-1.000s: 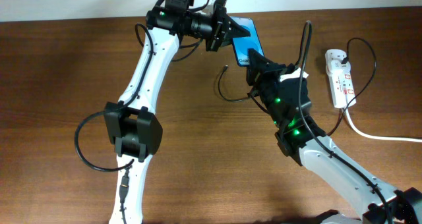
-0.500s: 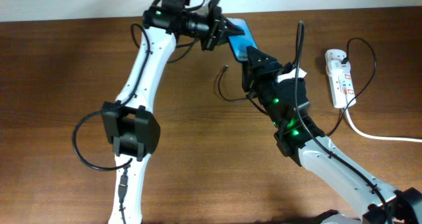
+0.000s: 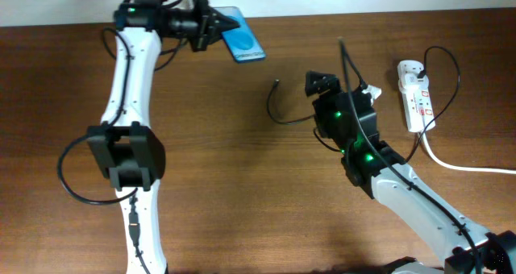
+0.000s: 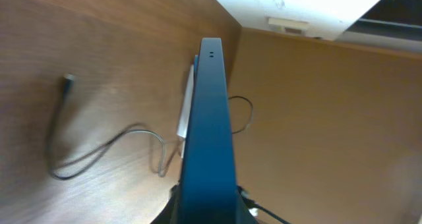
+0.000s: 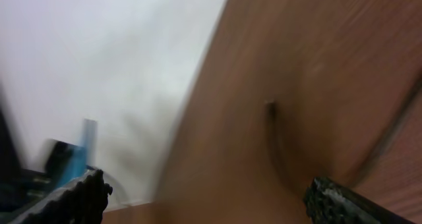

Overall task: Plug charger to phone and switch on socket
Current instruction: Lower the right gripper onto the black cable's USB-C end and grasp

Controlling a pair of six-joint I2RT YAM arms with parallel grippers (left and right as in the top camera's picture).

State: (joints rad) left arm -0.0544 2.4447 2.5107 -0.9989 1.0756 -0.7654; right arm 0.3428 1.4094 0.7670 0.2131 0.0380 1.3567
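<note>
My left gripper (image 3: 211, 26) is shut on the phone (image 3: 244, 42), holding its blue screen tilted above the table's far edge. The left wrist view shows the phone (image 4: 210, 132) edge-on between the jaws. The charger (image 3: 272, 109) lies in a loop on the table, its plug tip (image 3: 276, 83) free and pointing away; its cable (image 4: 99, 151) and tip (image 4: 68, 79) also show there. My right gripper (image 3: 317, 84) stands open and empty just right of the loop, its fingers (image 5: 79, 196) wide apart. The socket (image 3: 415, 93) lies at the far right.
A thick white cord (image 3: 463, 166) runs from the socket towards the right edge. A black cable (image 3: 451, 72) arcs over the socket. The pale wall borders the table's far edge (image 3: 363, 14). The right wrist view is motion-blurred.
The left arm swung left along the far edge, carrying the phone away from the right gripper. The right gripper opened wide and drew back a little.
</note>
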